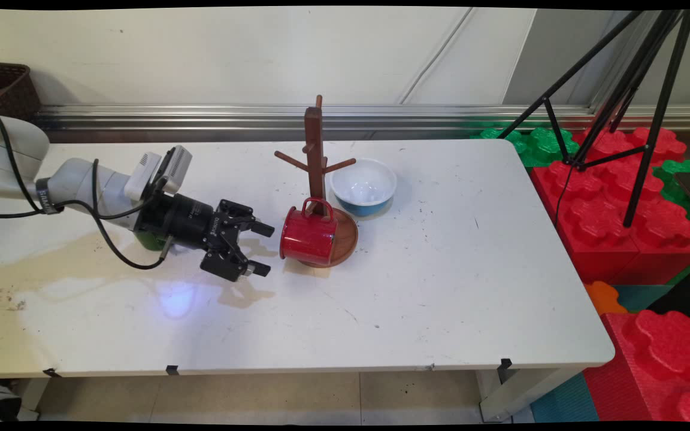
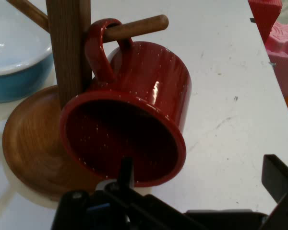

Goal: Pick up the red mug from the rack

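While the gripper [image 1: 259,249] hangs spread and empty, the red mug [image 1: 309,235] hangs on the wooden rack [image 1: 315,152] just beyond its fingertips, mouth facing it.

Mug [image 1: 309,236] hangs on mug tree [image 1: 315,157] peg; bowl [image 1: 363,187] right behind; jaws left of mug.

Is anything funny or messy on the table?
A little. The red mug hangs by its handle on the lowest peg of the wooden mug tree, tilted, its open mouth facing the gripper, which is open and empty. The table has a brownish stain at its left end. The blue bowl sits upright.
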You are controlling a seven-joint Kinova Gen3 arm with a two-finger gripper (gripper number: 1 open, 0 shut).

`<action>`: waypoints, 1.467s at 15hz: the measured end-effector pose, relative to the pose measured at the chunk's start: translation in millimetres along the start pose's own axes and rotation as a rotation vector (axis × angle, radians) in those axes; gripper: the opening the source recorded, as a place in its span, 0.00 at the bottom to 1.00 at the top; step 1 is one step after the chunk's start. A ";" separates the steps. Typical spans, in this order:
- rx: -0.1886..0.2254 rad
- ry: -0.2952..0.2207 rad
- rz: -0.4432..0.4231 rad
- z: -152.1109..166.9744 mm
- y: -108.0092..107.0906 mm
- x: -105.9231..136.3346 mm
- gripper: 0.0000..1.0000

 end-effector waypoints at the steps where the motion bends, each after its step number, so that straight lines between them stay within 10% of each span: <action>1: 0.000 0.002 -0.001 2.0 0.1 -0.2 1.00; 22: 0.026 0.042 0.000 33.2 6.0 3.0 1.00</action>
